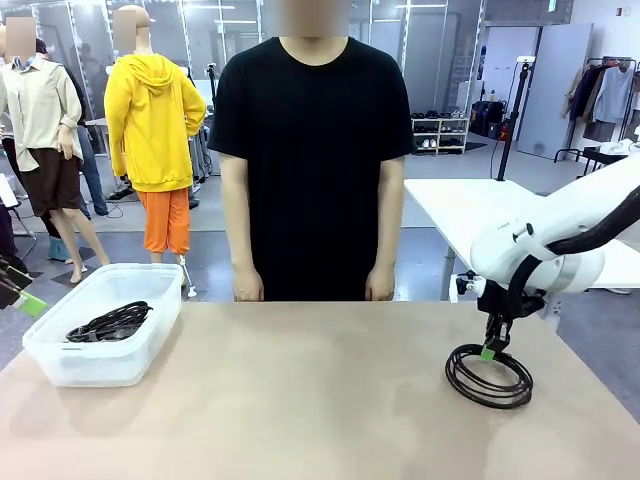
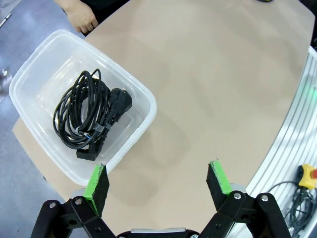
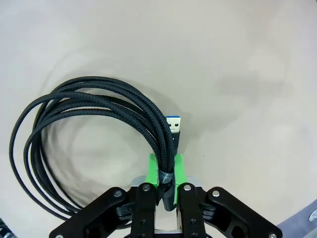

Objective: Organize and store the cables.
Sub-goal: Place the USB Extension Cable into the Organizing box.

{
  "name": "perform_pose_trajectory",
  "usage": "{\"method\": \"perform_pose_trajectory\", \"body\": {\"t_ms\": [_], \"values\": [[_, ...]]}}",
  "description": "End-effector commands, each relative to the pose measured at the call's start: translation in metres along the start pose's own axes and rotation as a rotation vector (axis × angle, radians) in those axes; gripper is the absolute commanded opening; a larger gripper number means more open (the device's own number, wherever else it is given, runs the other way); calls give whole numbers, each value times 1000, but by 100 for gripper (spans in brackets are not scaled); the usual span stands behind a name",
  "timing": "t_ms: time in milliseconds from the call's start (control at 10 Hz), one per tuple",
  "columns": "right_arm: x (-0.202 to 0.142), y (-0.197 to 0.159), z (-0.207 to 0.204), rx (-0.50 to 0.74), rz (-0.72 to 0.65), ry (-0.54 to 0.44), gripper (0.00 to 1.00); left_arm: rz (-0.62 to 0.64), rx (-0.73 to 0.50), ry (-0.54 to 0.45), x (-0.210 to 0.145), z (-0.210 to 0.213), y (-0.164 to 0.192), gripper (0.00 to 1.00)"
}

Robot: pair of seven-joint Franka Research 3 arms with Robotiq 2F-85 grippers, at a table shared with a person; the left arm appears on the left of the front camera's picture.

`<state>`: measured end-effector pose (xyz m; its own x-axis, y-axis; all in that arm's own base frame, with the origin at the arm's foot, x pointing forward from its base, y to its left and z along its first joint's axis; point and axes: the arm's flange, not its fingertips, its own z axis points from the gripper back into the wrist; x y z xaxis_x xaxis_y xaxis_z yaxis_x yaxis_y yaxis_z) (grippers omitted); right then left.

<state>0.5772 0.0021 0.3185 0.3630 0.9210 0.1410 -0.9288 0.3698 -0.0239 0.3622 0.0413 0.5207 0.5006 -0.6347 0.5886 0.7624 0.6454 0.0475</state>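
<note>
I judge the job about half done: one coiled thin black cable with chunky black plugs (image 2: 89, 119) already lies inside the clear rectangular plastic bin (image 1: 60, 362), which sits at roughly 9 o'clock on the beige desk (image 1: 320, 400), while a second coil of braided black cable with a blue-tipped USB plug (image 3: 99, 129) is out on the desktop at about 4 o'clock and has yet to be carried across and dropped in. I see no other loose cords on the desk, so this may be the last one. My right hand (image 3: 166, 181) is closed, its green pads (image 3: 179, 168) pinching the bundled strands of the braided coil just below the plug; the rest of the loop trails away over the surface toward 9 o'clock in the right wrist view. In the front view that white right arm (image 1: 540, 255) comes in from 3 o'clock and bends steeply down so the hand points almost straight at the desk. My left hand (image 2: 161, 183) hangs spread wide and holding nothing, above the bin's near corner. The person stands at 12 o'clock, arms down, taking no part.
</note>
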Motion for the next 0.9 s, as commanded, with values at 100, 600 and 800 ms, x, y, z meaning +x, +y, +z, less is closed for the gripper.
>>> {"method": "perform_pose_trajectory", "body": {"t_ms": [100, 600, 800], "values": [[41, 19, 52, 56, -9, 36, 0, 21, 0, -2, 3, 1, 1, 100], [187, 110, 69, 2, 78, 25, 0, 21, 0, -2, 3, 1, 1, 100], [241, 139, 46, -14, 160, 34, 0, 21, 0, -2, 3, 1, 1, 100]]}}
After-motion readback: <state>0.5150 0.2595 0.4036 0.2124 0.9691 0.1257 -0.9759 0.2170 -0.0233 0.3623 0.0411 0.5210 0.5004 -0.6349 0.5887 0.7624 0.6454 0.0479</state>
